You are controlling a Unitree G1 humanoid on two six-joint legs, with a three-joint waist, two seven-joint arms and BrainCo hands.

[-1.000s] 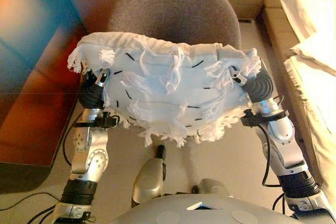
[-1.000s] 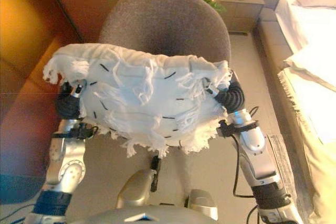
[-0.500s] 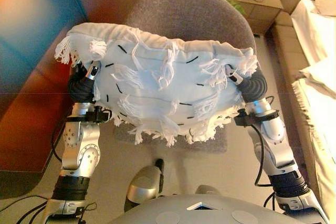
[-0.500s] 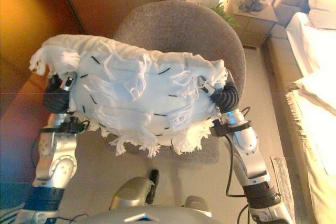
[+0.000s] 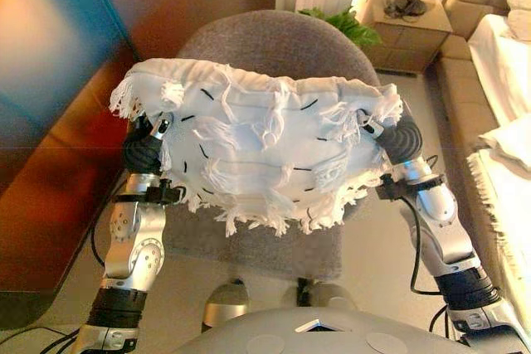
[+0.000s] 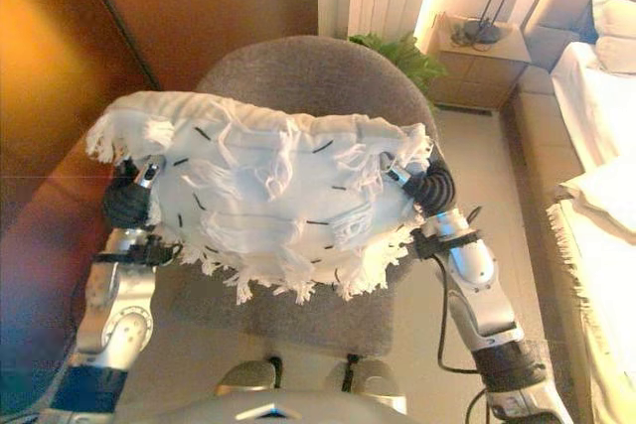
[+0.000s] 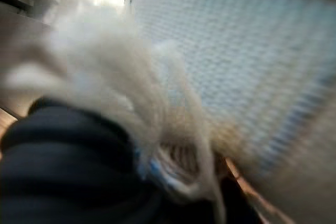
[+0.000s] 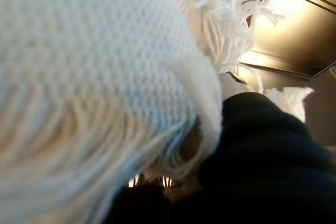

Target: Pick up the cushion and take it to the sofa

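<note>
A white cushion (image 5: 265, 147) with fringed edges and short dark stitches hangs in the air over a grey chair (image 5: 270, 43). It is carried between both hands. My left hand (image 5: 143, 148) is at its left end and my right hand (image 5: 401, 134) at its right end. The dark ribbed covers show, and so do the silver finger tips against the cushion. In the left wrist view the knit cloth (image 7: 252, 66) and its fringe fill the picture. The right wrist view shows the same cloth (image 8: 89, 61) lying over the hand's cover (image 8: 262, 156).
The grey chair's seat (image 5: 274, 246) lies right below the cushion. A dark wooden cabinet (image 5: 50, 196) runs along the left. At the back right stand a wooden side table (image 5: 411, 26) and a green plant (image 5: 340, 24). A pale bed (image 5: 506, 64) with white cloth lines the right side.
The whole view has shifted, so the camera moved. The cushion stays between both hands and now sits more level. More of the chair seat shows beneath it.
</note>
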